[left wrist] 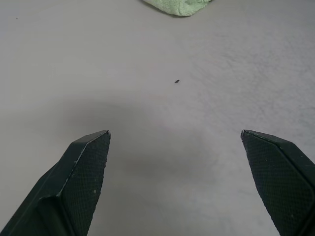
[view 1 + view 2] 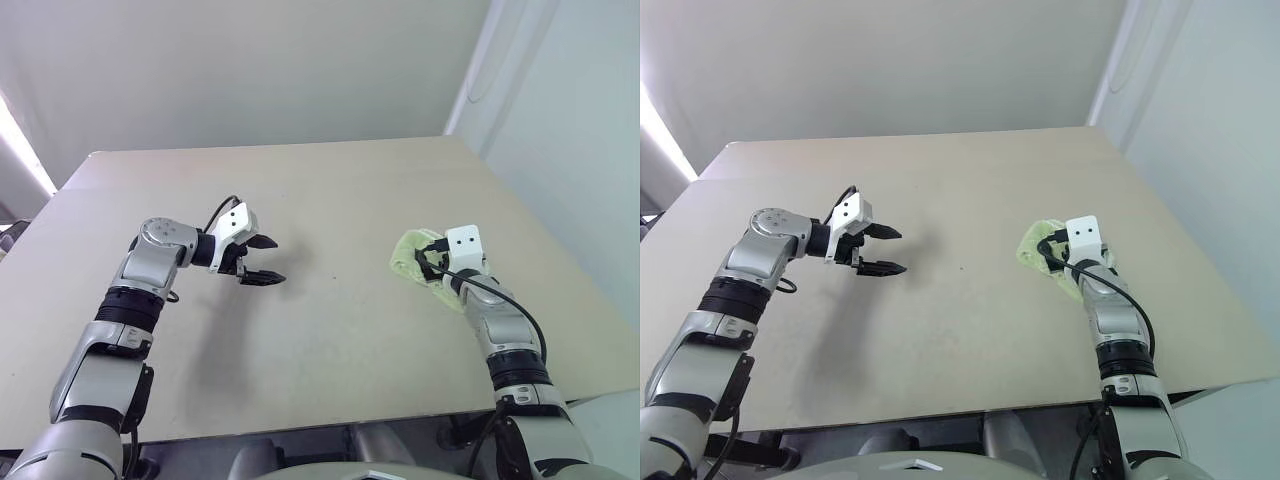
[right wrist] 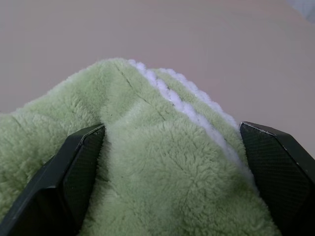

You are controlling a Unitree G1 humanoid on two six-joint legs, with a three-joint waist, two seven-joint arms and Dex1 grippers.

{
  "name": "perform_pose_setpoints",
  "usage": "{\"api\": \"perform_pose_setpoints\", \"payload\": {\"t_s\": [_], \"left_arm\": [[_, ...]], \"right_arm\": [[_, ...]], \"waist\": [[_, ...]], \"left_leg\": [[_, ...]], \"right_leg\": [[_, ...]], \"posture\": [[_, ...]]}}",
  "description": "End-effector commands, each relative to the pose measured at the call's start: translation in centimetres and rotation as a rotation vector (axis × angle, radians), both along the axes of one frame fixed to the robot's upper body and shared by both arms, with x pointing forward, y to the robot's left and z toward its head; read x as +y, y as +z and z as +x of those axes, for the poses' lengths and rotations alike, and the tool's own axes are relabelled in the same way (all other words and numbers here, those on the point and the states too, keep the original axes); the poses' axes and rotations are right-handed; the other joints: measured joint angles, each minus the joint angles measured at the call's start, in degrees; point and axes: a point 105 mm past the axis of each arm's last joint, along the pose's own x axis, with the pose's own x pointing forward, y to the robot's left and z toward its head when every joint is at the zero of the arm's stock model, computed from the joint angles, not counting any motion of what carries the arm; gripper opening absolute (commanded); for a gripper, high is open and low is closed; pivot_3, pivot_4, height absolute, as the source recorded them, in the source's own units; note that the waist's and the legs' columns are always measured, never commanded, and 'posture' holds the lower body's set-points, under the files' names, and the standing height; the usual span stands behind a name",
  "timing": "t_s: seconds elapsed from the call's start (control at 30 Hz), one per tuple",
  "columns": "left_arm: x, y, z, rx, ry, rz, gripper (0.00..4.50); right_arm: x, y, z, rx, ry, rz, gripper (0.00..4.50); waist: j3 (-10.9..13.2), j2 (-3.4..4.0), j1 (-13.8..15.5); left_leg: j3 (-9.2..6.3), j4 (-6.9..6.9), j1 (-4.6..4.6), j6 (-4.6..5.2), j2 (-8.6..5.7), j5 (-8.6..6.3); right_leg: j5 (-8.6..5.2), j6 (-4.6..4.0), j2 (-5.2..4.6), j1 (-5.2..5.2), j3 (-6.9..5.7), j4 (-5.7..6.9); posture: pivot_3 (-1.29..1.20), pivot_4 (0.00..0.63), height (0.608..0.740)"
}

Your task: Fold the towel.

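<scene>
- The towel (image 2: 418, 262) lies bunched at the right side of the table (image 2: 330, 190).
- The right gripper (image 3: 172, 162) has its jaws wide apart with the cloth between them; its wrist view shows white edging.
- The left gripper (image 2: 262, 260) is spread open over bare table, well apart from the towel.

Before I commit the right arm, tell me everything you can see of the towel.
The towel is light green fluffy terry with white stitched edging, bunched in a rumpled heap rather than spread flat. It lies on the beige table toward its right side. The open right gripper straddles the heap, a finger on each side; whether they press the cloth is unclear.
</scene>
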Motion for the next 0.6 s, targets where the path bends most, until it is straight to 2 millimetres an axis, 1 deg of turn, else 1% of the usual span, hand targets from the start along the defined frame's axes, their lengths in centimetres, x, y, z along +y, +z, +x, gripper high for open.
{"api": "perform_pose_setpoints", "payload": {"t_s": [0.03, 0.1, 0.17, 0.23, 0.3, 0.37, 0.47, 0.53, 0.6], "left_arm": [[0.6, 1.2, 0.2, -0.044, 0.011, -0.011, 4.5], [0.8, 1.3, 0.1, -0.044, 0.019, -0.013, 4.5], [1.2, 1.5, 0.2, -0.042, 0.036, -0.024, 4.5], [1.4, 1.9, 0.3, -0.036, 0.052, -0.045, 4.5], [1.8, 2.2, 0.4, -0.032, 0.065, -0.058, 4.5], [2.1, 2.8, 0.6, -0.047, 0.084, -0.094, 4.5], [2.7, 3.6, 0.5, -0.056, 0.092, -0.136, 4.5], [2.9, 3.9, 0.4, -0.066, 0.088, -0.146, 4.5], [2.7, 4.1, 0.4, -0.086, 0.095, -0.162, 4.5]], "right_arm": [[-1.7, 3.8, 0.3, -0.104, -0.03, 0.104, 4.48], [-2.1, 6.2, -0.2, -0.161, 0.007, 0.172, 4.48], [-1.8, 8.8, -1.1, -0.212, 0.089, 0.246, 4.48], [-0.6, 10.9, -2.6, -0.238, 0.22, 0.29, 4.48], [0.5, 12.0, -4.0, -0.228, 0.332, 0.312, 4.48], [2.1, 11.7, -5.9, -0.161, 0.473, 0.271, 4.48], [4.2, 10.1, -9.2, -0.027, 0.67, 0.233, 4.48], [4.8, 9.0, -10.9, 0.052, 0.752, 0.216, 4.48], [4.7, 7.4, -12.1, 0.135, 0.799, 0.159, 4.48]], "waist": [[0.0, 0.06, 0.0], [0.1, 0.11, 0.1], [0.1, 0.2, 0.3], [0.1, 0.22, 0.3], [0.1, 0.21, 0.3], [0.1, 0.21, 0.4], [0.1, 0.18, 0.4], [0.2, 0.18, 0.4], [0.2, 0.19, 0.4]], "left_leg": [[-0.01, 0.0, -0.01, 0.0, 0.0, 0.0], [-0.02, 0.0, -0.03, 0.0, 0.0, 0.0], [-0.02, 0.0, -0.1, 0.0, -0.01, 0.0], [-0.05, -0.04, -0.14, 0.01, 0.0, -0.01], [-0.09, -0.07, -0.14, 0.04, 0.0, -0.02], [-0.09, -0.1, -0.12, 0.04, 0.01, -0.02], [-0.08, -0.09, -0.12, 0.04, 0.0, -0.02], [-0.06, -0.07, -0.1, 0.04, 0.01, -0.02], [0.02, -0.03, -0.08, 0.03, 0.0, -0.02]], "right_leg": [[0.0, 0.0, 0.0, -0.07, 0.0, 0.01], [0.01, 0.01, 0.0, -0.31, 0.0, 0.02], [0.04, 0.09, -0.01, -0.43, 0.0, 0.01], [0.1, 0.24, -0.01, -0.47, -0.02, -0.01], [0.06, 0.29, 0.0, -0.47, -0.07, -0.01], [0.05, 0.31, 0.0, -0.46, -0.09, -0.02], [-0.07, 0.13, -0.01, -0.46, -0.09, -0.02], [-0.08, 0.11, -0.01, -0.45, -0.09, -0.02], [-0.09, 0.1, -0.03, -0.42, -0.04, -0.03]], "posture": [[0.0, 0.0, 0.712], [0.0, 0.0, 0.712], [0.0, 0.0, 0.712], [0.0, 0.0, 0.712], [0.0, 0.0, 0.712], [0.0, 0.0, 0.712], [0.0, 0.0, 0.712], [0.0, 0.0, 0.712], [0.0, 0.0, 0.712]]}}
